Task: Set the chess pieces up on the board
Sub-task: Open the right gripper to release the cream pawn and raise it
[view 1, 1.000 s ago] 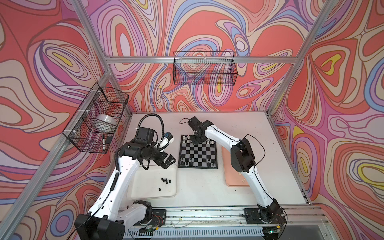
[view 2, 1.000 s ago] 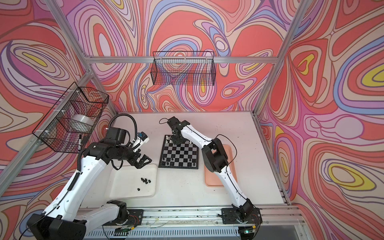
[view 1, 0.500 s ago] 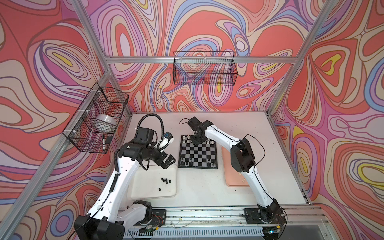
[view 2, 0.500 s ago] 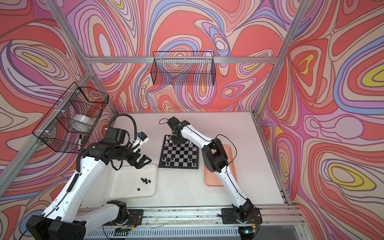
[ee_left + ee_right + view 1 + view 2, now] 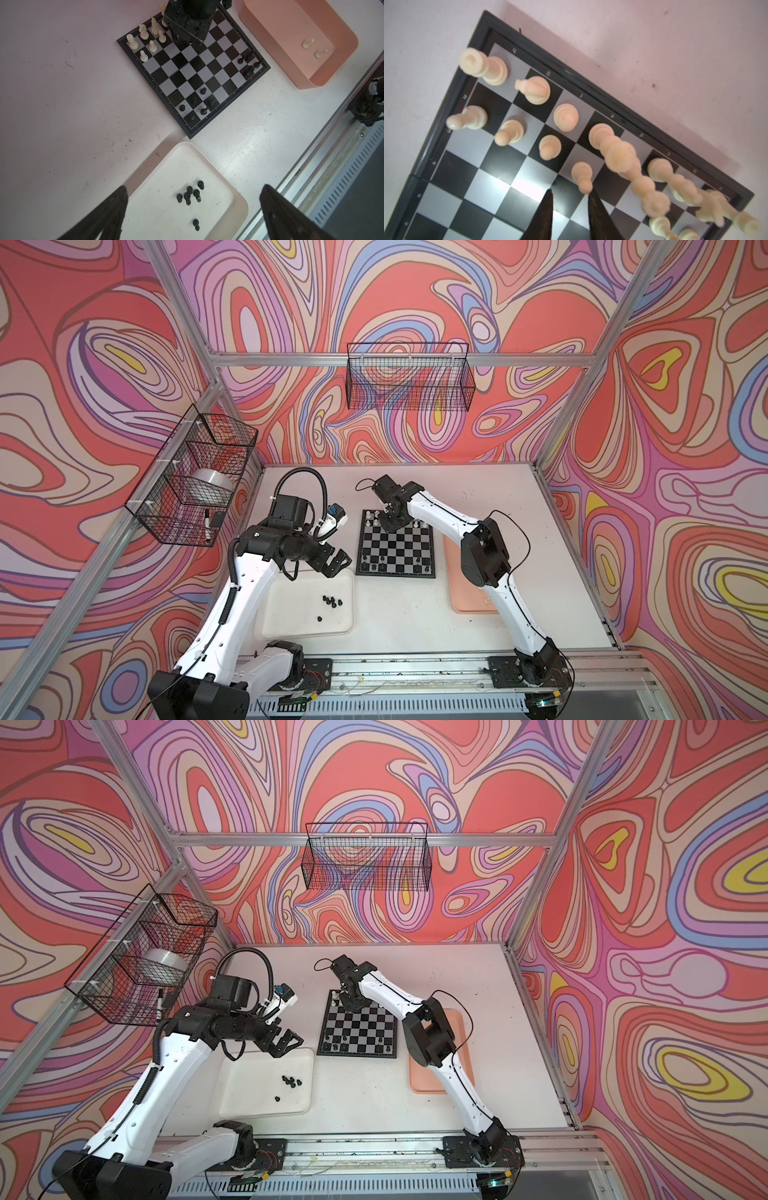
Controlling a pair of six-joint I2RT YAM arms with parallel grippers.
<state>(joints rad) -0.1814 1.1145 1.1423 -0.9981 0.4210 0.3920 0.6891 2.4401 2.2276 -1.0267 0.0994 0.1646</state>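
Low over the far side of the board (image 5: pixel 395 545): right jaws, parted a little, nothing held between. Just past one tip, touching it or nearly so, a white pawn (image 5: pixel 581 174), upright on its own square, outside the gap. Around it, on the far two rows of the board, more white pieces (image 5: pixel 564 117), standing. On the near rows of the board, black pieces (image 5: pixel 193 99), some by each near corner. Left of the board's near corner, up in the air: left jaws, spread wide, holding nothing. Below those, just beside the board's near left corner, a white tray (image 5: pixel 291 614) with loose black pieces (image 5: pixel 331 601), a small heap and one alone. Right of the board, a pink tray (image 5: pixel 291 31) with two spare white pieces (image 5: pixel 307 43) inside. All of it on a pale surface (image 5: pixel 478 497).
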